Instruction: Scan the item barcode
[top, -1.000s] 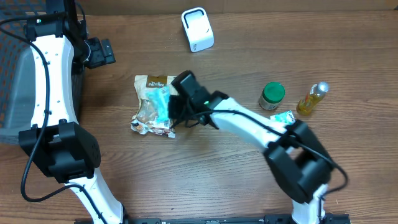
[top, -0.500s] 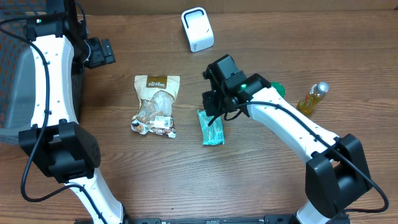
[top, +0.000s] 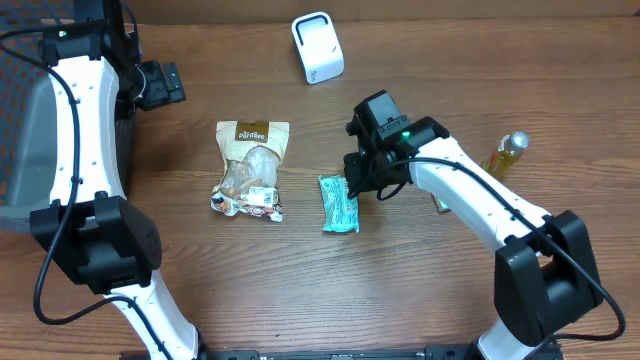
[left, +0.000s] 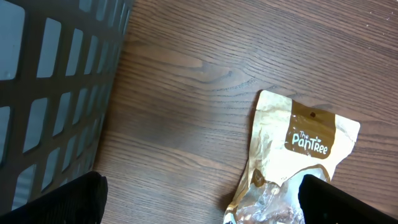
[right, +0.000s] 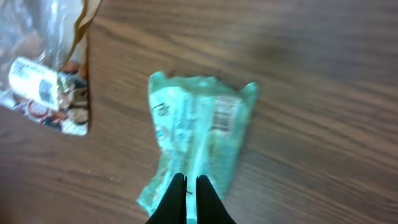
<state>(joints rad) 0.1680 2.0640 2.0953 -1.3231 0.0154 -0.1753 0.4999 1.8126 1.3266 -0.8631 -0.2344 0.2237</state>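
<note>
The right hand (right: 189, 198), fingertips pressed together, sits at the far end of the teal packet (top: 338, 204), which stretches lengthwise back toward the robot over the counter (top: 300, 290).

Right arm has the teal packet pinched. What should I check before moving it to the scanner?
1. Right gripper shut on packet: ok.
2. Barcode visible, facing the wrist camera: ok.
3. Barcode presented to scanner: not ok, the scanner stands far off at the table's back.
4. Path to scanner looks free, bag lies off to the side: ok.
5. Left gripper open, out of the way beside basket: ok.
6. Packet lifted off the table: cannot tell.
</note>
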